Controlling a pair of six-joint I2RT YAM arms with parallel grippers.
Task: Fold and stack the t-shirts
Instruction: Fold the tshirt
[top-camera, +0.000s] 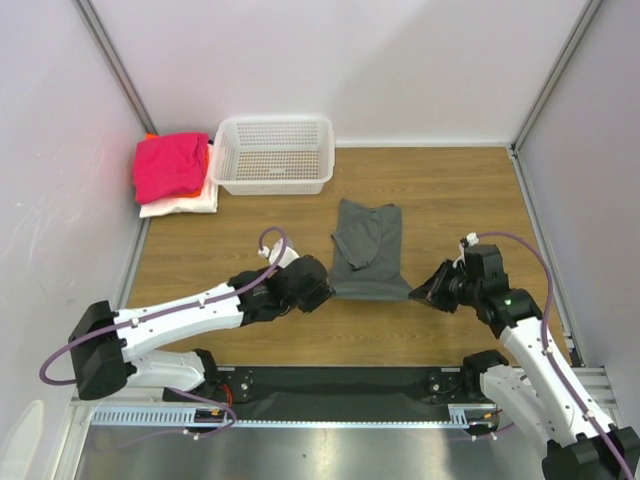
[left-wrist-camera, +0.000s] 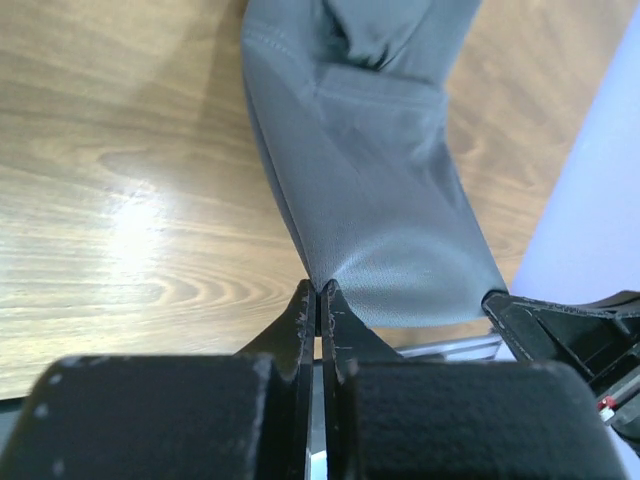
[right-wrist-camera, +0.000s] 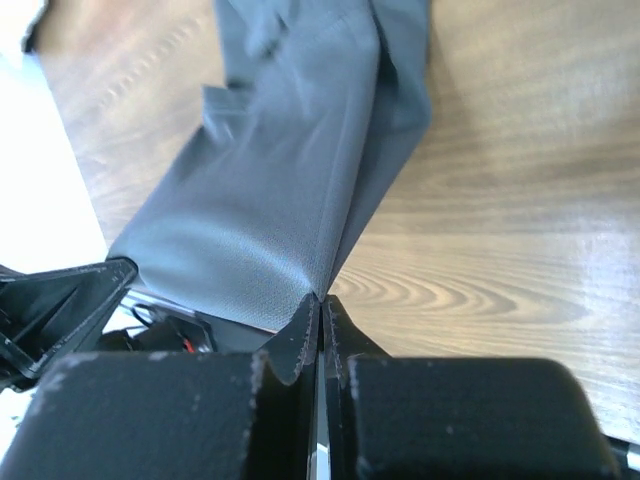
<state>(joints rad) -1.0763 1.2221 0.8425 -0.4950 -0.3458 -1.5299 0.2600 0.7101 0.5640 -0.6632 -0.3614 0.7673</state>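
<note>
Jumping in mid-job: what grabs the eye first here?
A dark grey cloth t-shirt lies partly folded mid-table, its near corners pinched by the left gripper and right gripper, jaws shut. At the far left, a magenta-pink folded t-shirt tops a small stack beside a white plastic mesh basket.

I see wood-grain table (top-camera: 460, 200). Dark grey t-shirt (top-camera: 368, 250) lies mid-table, partly folded lengthwise. White mesh basket (top-camera: 272, 172) sits at far edge, left of centre. Touching its left side, in far-left corner: white shirt (top-camera: 180, 205) on wood, magenta shirt (top-camera: 170, 165) atop.
</note>
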